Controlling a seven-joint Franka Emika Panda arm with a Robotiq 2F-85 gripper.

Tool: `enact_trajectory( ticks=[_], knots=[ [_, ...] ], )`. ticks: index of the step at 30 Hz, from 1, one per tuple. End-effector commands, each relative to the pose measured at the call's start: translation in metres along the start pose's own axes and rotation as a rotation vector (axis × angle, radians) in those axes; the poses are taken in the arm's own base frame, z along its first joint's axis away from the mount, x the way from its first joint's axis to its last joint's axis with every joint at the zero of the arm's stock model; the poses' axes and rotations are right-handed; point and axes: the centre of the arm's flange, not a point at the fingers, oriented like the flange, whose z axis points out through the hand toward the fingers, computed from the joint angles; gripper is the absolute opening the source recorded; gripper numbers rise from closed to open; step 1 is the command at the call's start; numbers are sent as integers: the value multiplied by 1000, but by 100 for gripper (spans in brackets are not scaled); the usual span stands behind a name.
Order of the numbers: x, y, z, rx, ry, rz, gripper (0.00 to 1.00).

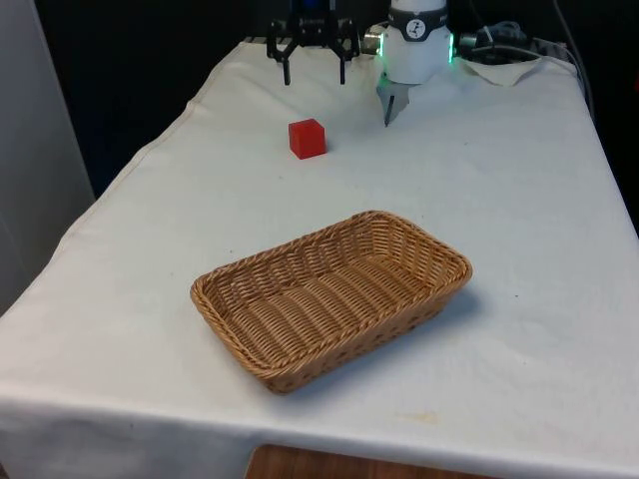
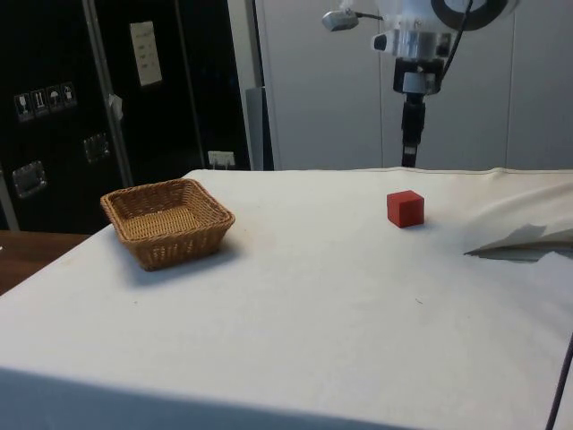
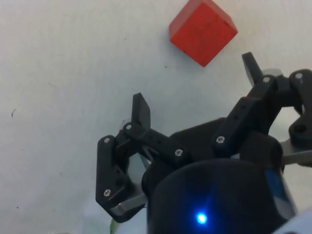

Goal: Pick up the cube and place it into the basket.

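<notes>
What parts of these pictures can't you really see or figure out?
- Red cube: its bottom face rests against the cloth in all views.
- Basket: in the side view, its near wall hides part of the floor inside.
- Gripper: in the front view it sits small and dark against the black curtains; in the side view it is edge-on, so the fingers' spread doesn't show there.

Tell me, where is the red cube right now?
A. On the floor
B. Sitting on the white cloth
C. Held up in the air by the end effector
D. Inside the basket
B. The red cube sits on the white cloth, apart from the woven basket, and the end effector is open above the cloth beside it, holding nothing.
</notes>
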Motion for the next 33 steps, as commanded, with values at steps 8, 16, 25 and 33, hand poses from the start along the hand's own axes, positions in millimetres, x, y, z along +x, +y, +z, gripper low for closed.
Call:
enact_trajectory(
  ticks=[8, 16, 25, 33],
  knots=[
    [4, -3, 6, -4, 5, -65, 100],
    [10, -3, 19, -28, -17, -117, 100],
    [11, 0, 34, -53, -47, -177, 100],
    [8, 3, 44, -63, -71, -232, 100]
  ],
)
